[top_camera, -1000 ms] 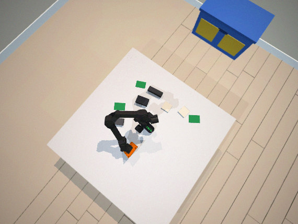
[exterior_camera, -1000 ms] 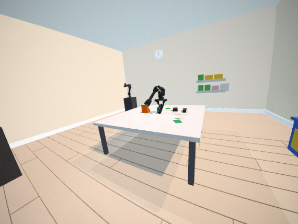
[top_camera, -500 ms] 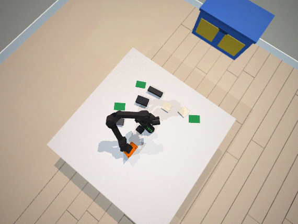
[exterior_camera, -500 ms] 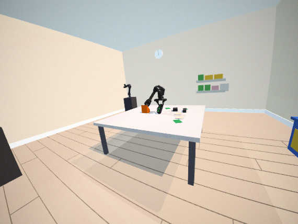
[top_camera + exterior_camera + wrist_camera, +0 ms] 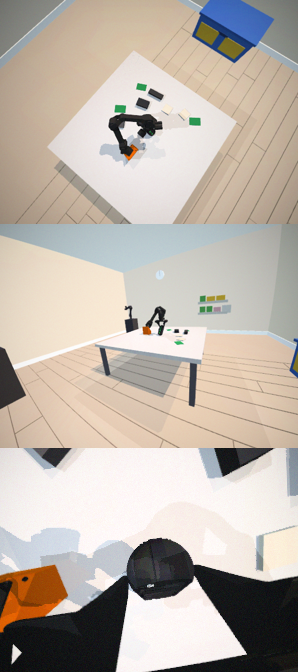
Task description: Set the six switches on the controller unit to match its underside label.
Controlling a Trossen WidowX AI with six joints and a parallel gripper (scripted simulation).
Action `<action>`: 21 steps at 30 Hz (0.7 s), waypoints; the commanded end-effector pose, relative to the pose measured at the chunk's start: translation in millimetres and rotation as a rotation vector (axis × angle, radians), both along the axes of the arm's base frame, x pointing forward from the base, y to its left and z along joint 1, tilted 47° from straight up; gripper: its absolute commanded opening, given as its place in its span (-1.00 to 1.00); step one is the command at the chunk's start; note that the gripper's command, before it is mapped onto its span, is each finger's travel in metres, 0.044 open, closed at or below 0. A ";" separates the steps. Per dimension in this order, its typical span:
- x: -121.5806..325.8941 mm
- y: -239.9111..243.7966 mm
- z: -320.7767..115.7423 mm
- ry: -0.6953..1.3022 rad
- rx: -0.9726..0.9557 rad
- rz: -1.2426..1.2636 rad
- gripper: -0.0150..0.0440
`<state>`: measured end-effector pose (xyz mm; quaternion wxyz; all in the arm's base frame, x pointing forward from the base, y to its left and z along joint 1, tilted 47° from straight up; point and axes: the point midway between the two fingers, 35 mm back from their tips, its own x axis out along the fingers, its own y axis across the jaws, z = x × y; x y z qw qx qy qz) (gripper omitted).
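The dark grey controller unit (image 5: pixel 150 132) (image 5: pixel 160 331) (image 5: pixel 160 560) is tilted steeply, with its long side nearly upright in the exterior view, low over the bench (image 5: pixel 183 157) (image 5: pixel 146 352). Whether its lower end touches the bench cannot be told. Green switch ends show on its face in the top and exterior views, too small to read one by one. My gripper (image 5: pixel 150 129) (image 5: pixel 161 326) (image 5: pixel 160 574) is shut on the unit, one finger on each side. The wrist view shows a dark, rounded end of the unit, with one small white mark. No label squares can be read.
An orange block (image 5: pixel 134 152) (image 5: pixel 146 331) (image 5: pixel 37 583) is beside the arm's base. Dark modules (image 5: pixel 142 103) (image 5: pixel 156 93), cream tiles (image 5: pixel 167 109) (image 5: pixel 184 114) and green cards (image 5: pixel 141 87) (image 5: pixel 120 109) (image 5: pixel 195 121) lie around. A grey module (image 5: pixel 122 125) is partly hidden under the arm.
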<state>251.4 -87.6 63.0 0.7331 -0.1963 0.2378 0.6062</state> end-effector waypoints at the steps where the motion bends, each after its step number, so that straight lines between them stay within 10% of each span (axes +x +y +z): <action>1: -0.3 -4.8 -2.6 -0.002 0.004 0.002 0.65; 21: -3.1 -19.5 -10.9 -0.009 0.043 0.002 0.65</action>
